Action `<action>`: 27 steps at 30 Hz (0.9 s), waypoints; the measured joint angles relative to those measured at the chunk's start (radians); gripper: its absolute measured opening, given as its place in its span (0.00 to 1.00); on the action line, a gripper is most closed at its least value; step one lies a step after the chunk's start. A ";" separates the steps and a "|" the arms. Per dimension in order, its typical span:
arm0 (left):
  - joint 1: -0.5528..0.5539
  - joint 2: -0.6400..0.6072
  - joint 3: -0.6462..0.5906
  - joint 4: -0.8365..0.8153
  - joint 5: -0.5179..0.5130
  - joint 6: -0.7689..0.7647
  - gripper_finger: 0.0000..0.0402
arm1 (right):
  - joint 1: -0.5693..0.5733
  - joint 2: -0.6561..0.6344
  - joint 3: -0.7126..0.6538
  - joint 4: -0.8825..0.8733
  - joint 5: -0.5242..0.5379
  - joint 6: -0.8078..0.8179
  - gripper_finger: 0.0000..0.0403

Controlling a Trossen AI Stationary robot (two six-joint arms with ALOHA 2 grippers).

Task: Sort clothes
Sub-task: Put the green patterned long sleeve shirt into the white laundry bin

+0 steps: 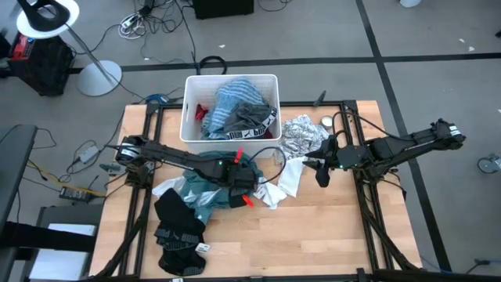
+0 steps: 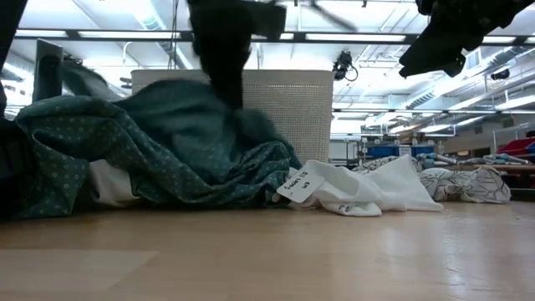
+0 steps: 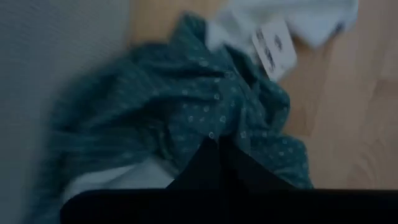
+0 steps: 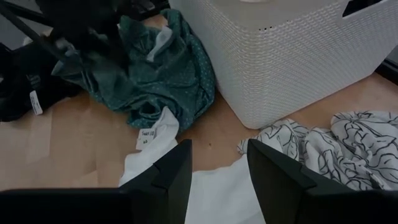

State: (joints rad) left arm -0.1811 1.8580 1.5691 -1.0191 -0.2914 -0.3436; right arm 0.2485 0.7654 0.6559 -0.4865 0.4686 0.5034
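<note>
The left gripper's (image 3: pixel 214 146) fingers pinch the teal dotted garment (image 3: pixel 186 106) on the tabletop (image 1: pixel 313 235), while the right gripper's (image 4: pixel 217 165) fingers hang spread above the white garment (image 4: pixel 217 196).

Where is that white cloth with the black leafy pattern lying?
From above, the white black-patterned cloth lies on the wooden table, right of the white plastic tub, beside the plain white garment.
</note>
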 joint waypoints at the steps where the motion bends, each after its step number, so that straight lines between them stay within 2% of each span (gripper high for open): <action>1: -0.002 0.000 0.035 -0.029 -0.025 0.003 0.01 | 0.000 0.000 0.000 -0.001 0.000 0.000 0.39; 9: -0.003 0.000 0.349 -0.306 -0.207 0.027 0.00 | 0.000 0.000 0.000 -0.001 0.000 -0.001 0.39; 18: -0.003 0.000 0.774 -0.541 -0.332 0.040 0.00 | 0.000 0.000 0.000 -0.001 0.000 -0.008 0.39; 19: -0.003 -0.007 0.791 -0.538 -0.352 0.049 0.00 | 0.000 0.000 0.000 -0.001 0.000 -0.008 0.39; 22: -0.002 -0.095 0.732 -0.482 -0.395 0.078 0.00 | 0.000 0.000 0.000 -0.001 0.001 -0.008 0.39; 27: 0.003 -0.204 0.730 -0.492 -0.470 0.047 0.00 | 0.000 0.000 0.000 -0.002 0.001 -0.008 0.39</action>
State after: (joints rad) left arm -0.1783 1.6538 2.2990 -1.5106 -0.7611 -0.2966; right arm 0.2485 0.7658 0.6561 -0.4886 0.4694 0.4950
